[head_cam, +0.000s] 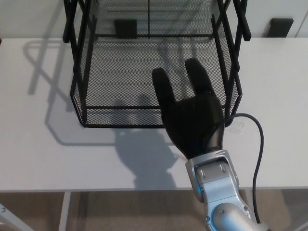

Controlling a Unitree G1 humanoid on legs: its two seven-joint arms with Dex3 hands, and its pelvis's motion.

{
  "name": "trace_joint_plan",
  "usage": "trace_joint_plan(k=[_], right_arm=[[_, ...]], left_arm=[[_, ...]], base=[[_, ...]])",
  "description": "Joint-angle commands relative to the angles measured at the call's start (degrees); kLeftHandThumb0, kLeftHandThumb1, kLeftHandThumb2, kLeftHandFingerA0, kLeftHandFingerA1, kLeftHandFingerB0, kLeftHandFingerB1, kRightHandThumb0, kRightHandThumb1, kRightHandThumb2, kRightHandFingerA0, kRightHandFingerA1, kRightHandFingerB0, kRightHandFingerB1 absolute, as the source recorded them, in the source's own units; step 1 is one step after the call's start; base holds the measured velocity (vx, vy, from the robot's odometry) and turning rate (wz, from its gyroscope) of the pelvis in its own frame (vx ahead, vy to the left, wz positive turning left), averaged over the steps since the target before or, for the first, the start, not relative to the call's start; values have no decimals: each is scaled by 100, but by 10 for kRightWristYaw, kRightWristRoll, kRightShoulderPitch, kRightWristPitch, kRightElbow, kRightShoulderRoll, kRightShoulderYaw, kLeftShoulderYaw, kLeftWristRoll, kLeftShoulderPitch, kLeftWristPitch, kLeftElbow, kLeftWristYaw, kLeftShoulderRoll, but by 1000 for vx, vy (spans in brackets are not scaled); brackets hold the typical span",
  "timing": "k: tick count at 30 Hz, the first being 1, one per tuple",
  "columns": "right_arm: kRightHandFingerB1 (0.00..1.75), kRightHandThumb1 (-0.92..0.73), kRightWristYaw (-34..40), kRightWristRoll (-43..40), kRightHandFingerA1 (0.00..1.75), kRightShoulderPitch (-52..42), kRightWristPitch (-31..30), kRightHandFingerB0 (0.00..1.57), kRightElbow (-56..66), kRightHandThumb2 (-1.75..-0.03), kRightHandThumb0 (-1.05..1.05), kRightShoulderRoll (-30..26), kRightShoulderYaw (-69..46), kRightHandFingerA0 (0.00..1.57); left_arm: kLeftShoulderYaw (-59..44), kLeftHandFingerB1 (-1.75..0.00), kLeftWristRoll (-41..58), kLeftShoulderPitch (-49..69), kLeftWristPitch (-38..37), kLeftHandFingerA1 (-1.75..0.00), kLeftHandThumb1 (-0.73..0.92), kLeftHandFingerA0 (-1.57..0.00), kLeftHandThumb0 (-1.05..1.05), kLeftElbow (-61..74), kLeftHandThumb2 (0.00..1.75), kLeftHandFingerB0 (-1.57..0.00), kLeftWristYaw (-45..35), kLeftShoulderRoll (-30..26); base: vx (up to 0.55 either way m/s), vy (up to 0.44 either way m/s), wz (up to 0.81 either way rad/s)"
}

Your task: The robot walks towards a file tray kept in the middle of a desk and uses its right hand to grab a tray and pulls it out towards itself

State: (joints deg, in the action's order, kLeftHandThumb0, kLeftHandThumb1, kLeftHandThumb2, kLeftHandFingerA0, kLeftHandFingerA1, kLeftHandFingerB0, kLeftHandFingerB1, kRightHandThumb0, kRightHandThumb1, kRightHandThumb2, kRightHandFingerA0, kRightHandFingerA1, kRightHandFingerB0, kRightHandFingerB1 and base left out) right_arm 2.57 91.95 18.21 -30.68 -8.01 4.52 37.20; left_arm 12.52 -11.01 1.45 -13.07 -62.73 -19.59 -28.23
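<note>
While our right robot hand (190, 115) reaches over the front rim of the black mesh tray (120, 72), we see its two fingers (163, 89) spread apart and extended above the tray floor, holding nothing. The tray sits directly ahead of and beneath the fingers, in its black frame (79, 29) on the white desk (38, 144). A black cable (257, 144) loops just right of the wrist.

White worktop (43, 144) was lit from above, hard shadows cast on it. Pale wall (29, 19) was seen behind; brownish floor (120, 211) below the front edge.
</note>
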Motion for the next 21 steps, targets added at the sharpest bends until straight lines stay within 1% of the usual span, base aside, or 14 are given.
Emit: trace_joint_plan(k=[1, 2, 3, 4, 6, 8, 9, 11, 14, 15, 17, 18, 20, 21], right_arm=[[36, -27, -15, -39, 34, -8, -15, 4, -12, -63, -78, 6, -14, 1], [36, -28, -17, -45, 37, -10, -14, 4, -15, -63, -77, 8, -17, 1], [38, -22, -23, -57, 42, -12, -12, 0, -15, -77, -45, 10, -20, 0], [33, -30, -26, -61, 40, -12, -10, 2, -16, -64, -78, 9, -21, 2], [34, -25, -37, -74, 37, -14, -5, 2, -15, -61, -73, 9, -24, 2], [35, -27, -37, -84, 39, -16, -6, 3, -19, -62, -71, 11, -26, 2], [35, -35, -35, -85, 47, -17, -6, 5, -19, -51, -70, 10, -25, 0], [36, -36, -21, -88, 48, -20, -4, 6, -27, -52, -72, 7, -20, 0], [35, -35, -27, -92, 47, -22, -8, 5, -25, -52, -72, 9, -17, 0], [33, -28, -37, -103, 40, -25, -7, 6, -17, -61, -73, 12, -20, 2], [36, -28, -29, -112, 48, -32, 2, 10, -10, -60, -68, 9, -17, 5], [50, 2, -27, -118, 55, -38, 8, 0, -5, -70, -31, 8, -15, 4], [50, 1, -31, -120, 54, -46, 12, 0, 8, -70, -31, 3, -8, 3], [51, 0, -34, -121, 54, -56, 14, 0, 20, -70, -31, -1, -5, 3]], left_arm=[[-5, -32, -8, 2, -23, -37, 25, -42, -53, 3, 49, -30, -3, -10], [-5, -32, -8, 2, -25, -37, 25, -42, -54, 2, 50, -30, -3, -11], [-4, -32, -11, 2, -26, -37, 25, -42, -55, 3, 50, -30, -2, -12], [-2, -32, -12, 0, -28, -38, 26, -42, -55, 1, 50, -30, -2, -12], [-3, -31, -12, -1, -27, -38, 25, -43, -55, 0, 50, -30, -3, -12], [-4, -31, -11, -1, -25, -37, 25, -42, -54, 2, 49, -30, -4, -11], [-4, -31, -11, -1, -23, -37, 25, -42, -53, 2, 49, -30, -4, -11], [-4, -31, -10, 1, -23, -38, 26, -41, -52, 9, 49, -29, -8, -13], [0, -31, -16, 1, -29, -37, 27, -42, -53, 7, 50, -29, -6, -15], [-1, -31, -15, 2, -29, -37, 27, -42, -54, 7, 50, -30, -6, -16], [-5, -31, -10, 2, -22, -37, 25, -41, -50, 11, 49, -30, -10, -14], [-4, -31, -10, 2, -18, -37, 25, -41, -50, 13, 49, -30, -10, -13], [-4, -31, -12, 3, -13, -37, 25, -42, -51, 18, 50, -30, -9, -13], [-2, -36, -14, 1, -17, -42, 25, -39, -55, 11, 62, -29, -7, -12]], base=[[0, 0, 0], [0, 0, 0], [0, 0, 0], [0, 0, 0], [0, 0, 0], [0, 0, 0], [0, 0, 0], [0, 0, 0], [0, 0, 0], [0, 0, 0], [0, 0, 0], [0, 0, 0], [0, 0, 0], [0, 0, 0]])
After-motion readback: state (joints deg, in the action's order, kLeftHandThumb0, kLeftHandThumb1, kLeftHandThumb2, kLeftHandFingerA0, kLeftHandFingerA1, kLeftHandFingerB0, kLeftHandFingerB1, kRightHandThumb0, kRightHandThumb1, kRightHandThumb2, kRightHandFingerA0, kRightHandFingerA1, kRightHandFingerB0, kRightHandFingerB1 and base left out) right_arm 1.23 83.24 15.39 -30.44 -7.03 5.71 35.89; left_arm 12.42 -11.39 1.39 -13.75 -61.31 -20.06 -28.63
